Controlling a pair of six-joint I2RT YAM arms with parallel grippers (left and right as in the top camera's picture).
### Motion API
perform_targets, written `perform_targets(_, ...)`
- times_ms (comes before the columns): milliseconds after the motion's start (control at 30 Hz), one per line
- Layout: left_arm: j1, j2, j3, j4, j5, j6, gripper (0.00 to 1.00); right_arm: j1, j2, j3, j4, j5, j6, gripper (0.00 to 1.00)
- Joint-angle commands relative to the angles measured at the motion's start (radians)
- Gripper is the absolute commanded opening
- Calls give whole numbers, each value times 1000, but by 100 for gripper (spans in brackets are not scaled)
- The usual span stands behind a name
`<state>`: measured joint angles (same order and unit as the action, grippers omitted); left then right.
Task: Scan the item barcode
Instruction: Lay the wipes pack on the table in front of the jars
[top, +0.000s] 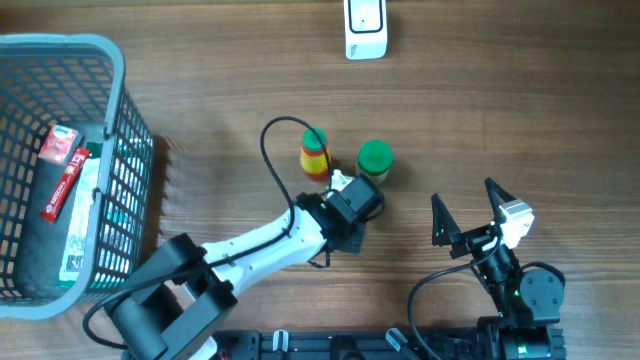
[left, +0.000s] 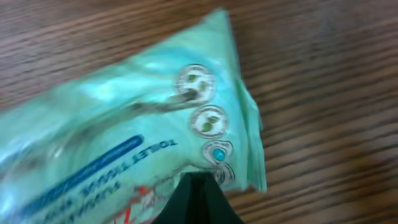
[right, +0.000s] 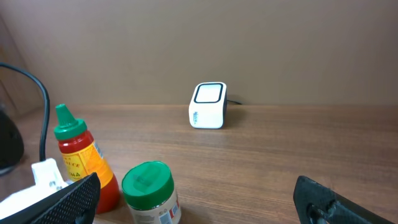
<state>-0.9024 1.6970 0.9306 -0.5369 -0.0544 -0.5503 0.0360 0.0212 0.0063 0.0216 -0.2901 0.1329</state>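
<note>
You're at the pick-up, with the left claw (left: 196, 190) pressed together on the packet's (left: 124, 134) lower edge at mid-frame and the right claw (top: 463, 193) spread wide at lower right; next, show the barcode to the scanner (top: 365, 30) at top centre.

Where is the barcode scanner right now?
Overhead, the white scanner sits on the far side of the table, slightly right of centre, well beyond the sauce bottle and green-lidded jar, touching neither.

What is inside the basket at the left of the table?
In the basket a red packet lies on something dark, with a white and green packet beside it. What lies underneath them is covered.
</note>
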Motion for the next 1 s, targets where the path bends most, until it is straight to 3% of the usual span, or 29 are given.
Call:
perform_targets(0, -14, 31, -31, 13, 8, 21, 5, 1, -7, -1, 2, 5, -1, 100)
perform_targets(100, -13, -30, 23, -29, 8, 50, 12, 1, -7, -1, 2, 5, -1, 100)
perform_targets(133, -13, -69, 60, -60, 8, 50, 23, 1, -7, -1, 2, 5, -1, 100)
perform_targets(200, -13, -158, 140, -150, -35, 50, 100, 1, -7, -1, 2, 5, -1, 100)
perform_targets(367, -9, -418, 284, -398, -323, 50, 100, 1, -7, -1, 2, 5, -1, 100)
perform_targets(500, 19, -675, 319, -388, -605, 49, 100, 1, -7, -1, 2, 5, -1, 100)
perform_targets(600, 140, -830, 334, -304, -745, 49, 100, 1, -7, -1, 2, 5, -1, 100)
perform_targets(700, 422, -932, 348, -177, -789, 49, 100, 1, -7, -1, 2, 5, -1, 100)
perform_targets(800, 725, -915, 394, -174, -785, -12, 100, 1, -7, -1, 2, 5, -1, 100)
perform_targets(867, 900, -895, 395, -220, -759, -168, 100, 1, -7, -1, 2, 5, -1, 100)
perform_targets(900, 1032, -863, 395, -267, -689, -274, 100, 1, -7, -1, 2, 5, -1, 100)
perform_targets(967, 1189, -799, 395, -295, -550, -365, 100, 1, -7, -1, 2, 5, -1, 100)
